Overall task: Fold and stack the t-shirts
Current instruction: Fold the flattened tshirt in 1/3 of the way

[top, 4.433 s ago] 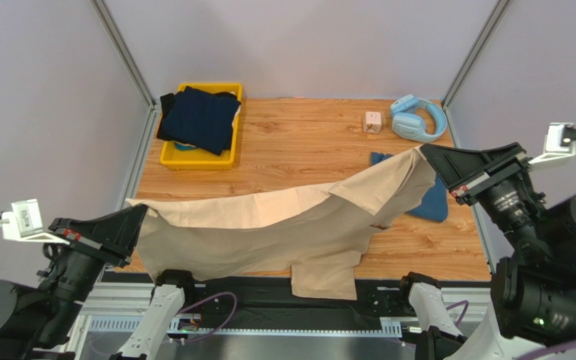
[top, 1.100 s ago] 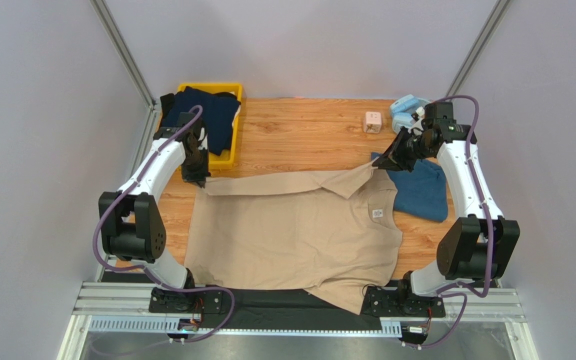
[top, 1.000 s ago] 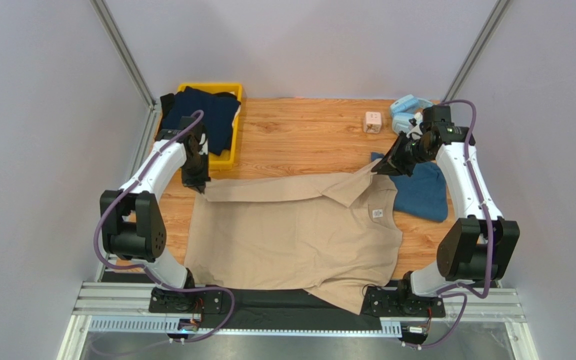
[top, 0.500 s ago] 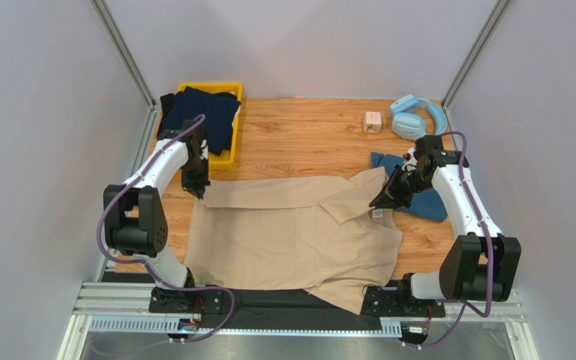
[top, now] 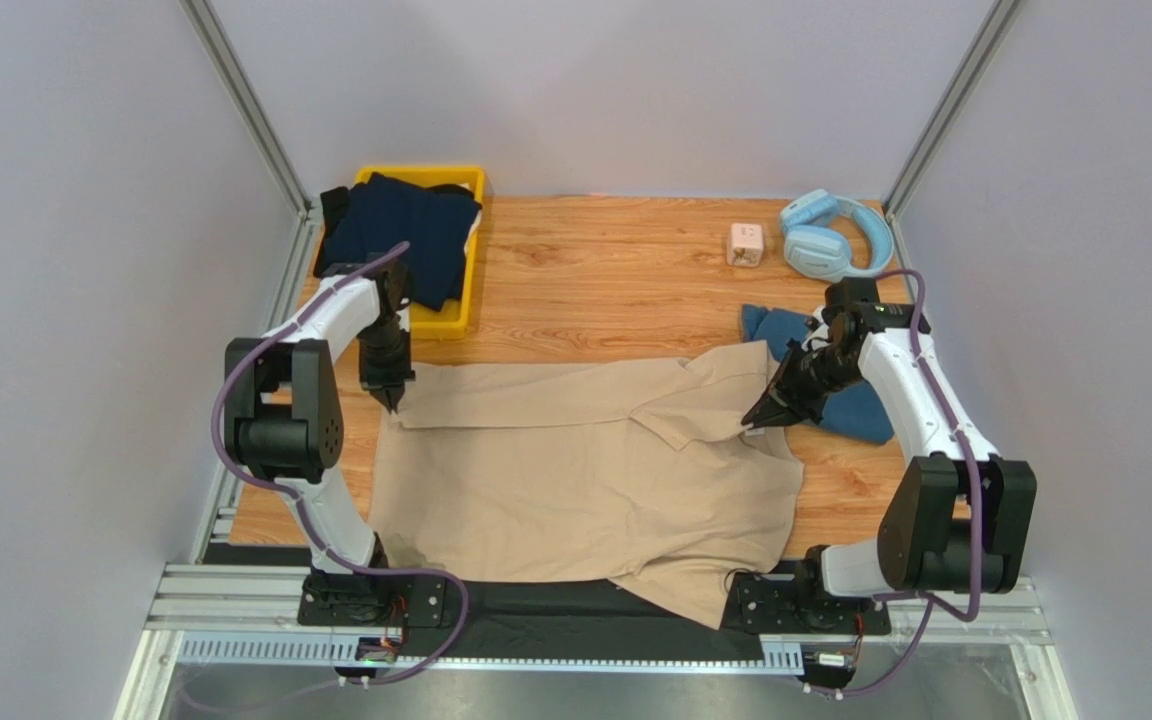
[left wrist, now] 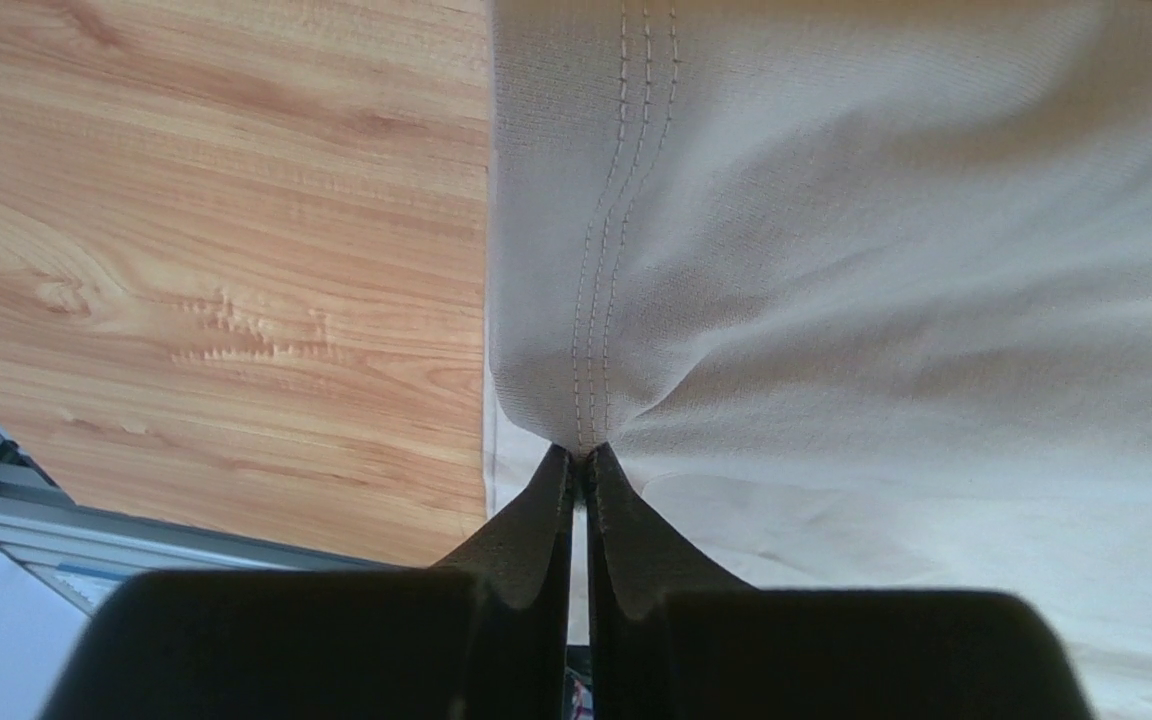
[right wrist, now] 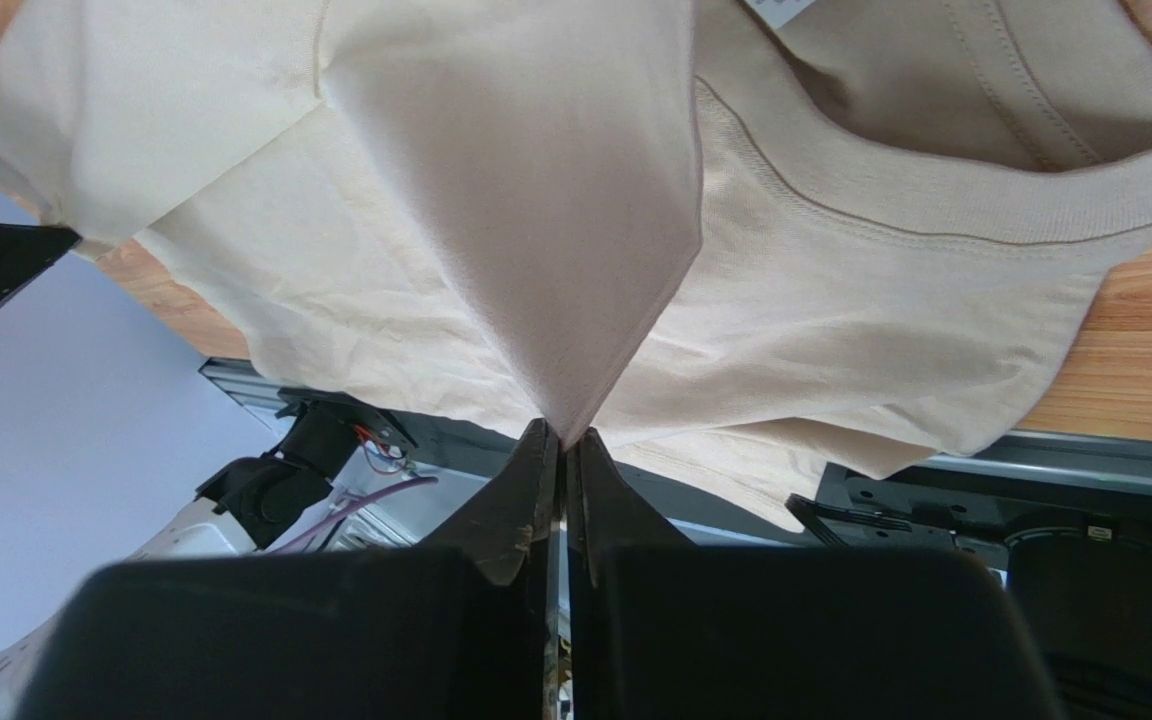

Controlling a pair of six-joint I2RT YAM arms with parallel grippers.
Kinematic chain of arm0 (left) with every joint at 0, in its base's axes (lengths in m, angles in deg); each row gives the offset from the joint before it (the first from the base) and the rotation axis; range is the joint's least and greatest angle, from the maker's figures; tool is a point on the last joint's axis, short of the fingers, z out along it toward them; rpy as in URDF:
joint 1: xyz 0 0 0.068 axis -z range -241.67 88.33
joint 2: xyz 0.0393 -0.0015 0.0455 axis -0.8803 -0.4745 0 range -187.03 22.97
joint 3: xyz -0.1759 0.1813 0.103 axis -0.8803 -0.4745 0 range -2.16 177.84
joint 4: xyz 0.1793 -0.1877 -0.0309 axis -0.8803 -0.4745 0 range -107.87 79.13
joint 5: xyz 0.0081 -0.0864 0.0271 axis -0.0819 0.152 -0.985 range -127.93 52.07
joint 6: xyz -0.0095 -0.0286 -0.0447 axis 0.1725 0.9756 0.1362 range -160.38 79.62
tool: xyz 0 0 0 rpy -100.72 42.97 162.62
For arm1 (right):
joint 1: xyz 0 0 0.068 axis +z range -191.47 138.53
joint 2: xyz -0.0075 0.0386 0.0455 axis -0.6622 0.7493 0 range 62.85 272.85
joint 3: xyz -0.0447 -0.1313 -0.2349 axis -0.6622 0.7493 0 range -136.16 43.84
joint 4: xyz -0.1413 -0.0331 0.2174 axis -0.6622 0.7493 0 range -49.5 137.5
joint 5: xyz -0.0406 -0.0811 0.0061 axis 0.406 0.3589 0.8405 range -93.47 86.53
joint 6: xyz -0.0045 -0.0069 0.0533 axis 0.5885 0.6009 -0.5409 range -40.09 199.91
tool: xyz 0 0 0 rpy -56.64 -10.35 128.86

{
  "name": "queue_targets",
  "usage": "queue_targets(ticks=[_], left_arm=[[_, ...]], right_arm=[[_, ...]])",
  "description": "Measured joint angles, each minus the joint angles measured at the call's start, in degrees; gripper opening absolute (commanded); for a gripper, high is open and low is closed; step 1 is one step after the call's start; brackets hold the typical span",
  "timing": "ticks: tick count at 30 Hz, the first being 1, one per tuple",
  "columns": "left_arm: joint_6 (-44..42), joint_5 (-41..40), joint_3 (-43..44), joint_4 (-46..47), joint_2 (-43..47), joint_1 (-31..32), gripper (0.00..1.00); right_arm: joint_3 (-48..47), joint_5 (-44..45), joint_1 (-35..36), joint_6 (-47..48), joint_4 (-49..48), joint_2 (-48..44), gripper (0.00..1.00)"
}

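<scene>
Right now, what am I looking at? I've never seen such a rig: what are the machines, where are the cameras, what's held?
Two robot arms stand at the near edge of the wooden table. One picture looks down from above; the other two come from cameras on each wrist. The left claw and right claw each pinch an edge of the beige t-shirt, partly folded over. A teal t-shirt lies at right, a navy t-shirt in a yellow bin, headphones and a small cube at the back.
</scene>
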Motion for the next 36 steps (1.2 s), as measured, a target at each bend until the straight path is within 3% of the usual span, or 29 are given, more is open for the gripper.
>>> queue_targets(ticks=[4,8,10,14,20,29,36], left_arm=[[0.5,-0.7,0.3,-0.1,-1.6,-0.4,0.33],[0.8,-1.0,0.4,-0.2,-1.8,-0.5,0.35],[0.9,-0.9,0.6,-0.2,-1.0,-0.5,0.42],[1.3,-0.4,1.6,-0.3,3.2,-0.5,0.46],[1.8,1.6,7.7,0.6,6.8,-0.5,0.44],[2.0,9.1,7.3,5.6,-0.2,-0.3,0.41],[1.8,10.6,2.6,8.2,-1.9,-0.3,0.38]], right_arm=[[1.3,1.0,0.0,0.9,1.1,2.1,0.18],[2.3,2.4,0.2,1.7,3.8,3.2,0.23],[1.8,3.3,0.2,1.7,5.3,2.2,0.27],[-5.9,5.5,0.3,1.1,8.4,-1.0,0.29],[-20.3,7.6,0.3,0.2,5.2,0.2,0.29],[-21.5,7.1,1.7,-0.9,-5.6,24.3,0.27],[-21.4,9.9,3.4,-1.0,-8.7,30.6,0.24]])
